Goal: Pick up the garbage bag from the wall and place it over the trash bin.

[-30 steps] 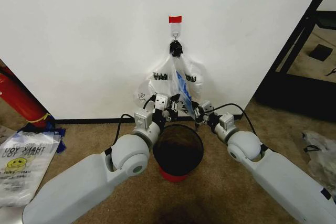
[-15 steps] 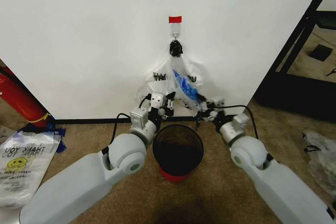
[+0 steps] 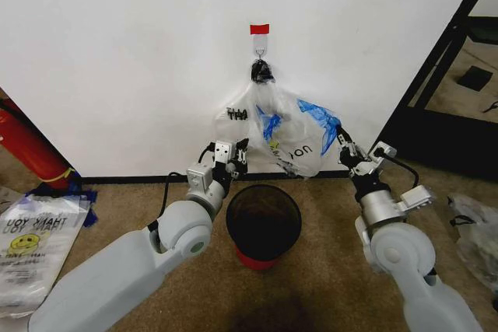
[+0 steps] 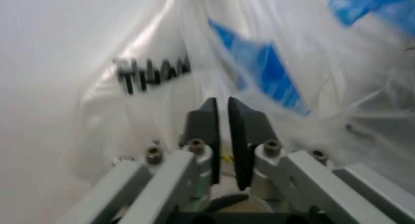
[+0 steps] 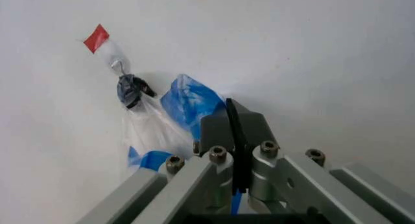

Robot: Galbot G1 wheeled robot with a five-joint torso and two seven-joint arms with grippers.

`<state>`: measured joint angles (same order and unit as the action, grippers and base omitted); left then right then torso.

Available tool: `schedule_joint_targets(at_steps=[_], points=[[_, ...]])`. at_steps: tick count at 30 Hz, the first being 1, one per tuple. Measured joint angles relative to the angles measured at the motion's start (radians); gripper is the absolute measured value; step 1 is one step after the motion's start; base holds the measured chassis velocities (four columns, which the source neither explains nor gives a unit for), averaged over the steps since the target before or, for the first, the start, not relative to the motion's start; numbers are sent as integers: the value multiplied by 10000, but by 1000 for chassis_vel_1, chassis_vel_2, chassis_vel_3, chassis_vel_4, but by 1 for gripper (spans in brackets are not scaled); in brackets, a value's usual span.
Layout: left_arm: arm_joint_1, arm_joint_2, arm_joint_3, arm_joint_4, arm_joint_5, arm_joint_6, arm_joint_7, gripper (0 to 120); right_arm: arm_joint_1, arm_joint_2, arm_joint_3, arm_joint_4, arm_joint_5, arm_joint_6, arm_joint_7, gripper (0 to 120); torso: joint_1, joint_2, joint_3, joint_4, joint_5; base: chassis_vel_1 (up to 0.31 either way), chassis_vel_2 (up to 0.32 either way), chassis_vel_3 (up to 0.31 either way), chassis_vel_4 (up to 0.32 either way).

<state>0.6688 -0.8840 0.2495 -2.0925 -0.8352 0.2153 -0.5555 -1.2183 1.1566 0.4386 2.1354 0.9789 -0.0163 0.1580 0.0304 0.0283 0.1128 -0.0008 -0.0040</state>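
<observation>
Garbage bag [image 3: 284,134] hangs on your wall hook [image 3: 260,56], at 12 o'clock above the trash bin [image 3: 264,223]. Your right gripper [image 3: 340,145] pinches its 3 o'clock edge; your left gripper [image 3: 239,155] is opening near its 9 o'clock edge.

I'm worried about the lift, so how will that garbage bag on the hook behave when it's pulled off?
The garbage bag looks thin, crinkly and see-through, so probably floppy and very light. The right gripper stretches one side outward, so it likely deforms easily. Knotted at the hook, it may snag or tear.
</observation>
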Motion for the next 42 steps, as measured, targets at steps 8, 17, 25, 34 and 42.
schedule_joint_targets(at_steps=[8, 17, 25, 34, 42], points=[[87, 423, -775, -724, -120, 376, -33, 41, -127, 71, -154, 285, -455, 8, 129, 0, 0, 0, 0, 1, -2, 0, 0, 0, 0], [-678, 406, 3, -1075, -554, 573, 316, 69, -222, 118, -472, 565, -1168, -44, 230, 0, 1, -1, 0, -4, -2, 0, 0, 0, 0], [-2281, -275, 1423, -119, -1272, 1297, -41, 97, -163, 165, -759, 490, -1254, -52, 212, 0, 3, -3, 2, -8, 0, 0, 0, 0, 0], [-3565, -482, 2199, 673, -1301, 1683, -325, 94, -227, 293, -730, 513, -1247, -17, 173, 0, 2, -3, 2, -2, 2, 0, 0, 0, 0], [-3869, -667, 2745, 1141, -680, 1735, -222, 73, -264, 331, -657, 621, -1200, -10, 156, 0, 2, -3, 1, 0, 2, 0, 0, 0, 0]])
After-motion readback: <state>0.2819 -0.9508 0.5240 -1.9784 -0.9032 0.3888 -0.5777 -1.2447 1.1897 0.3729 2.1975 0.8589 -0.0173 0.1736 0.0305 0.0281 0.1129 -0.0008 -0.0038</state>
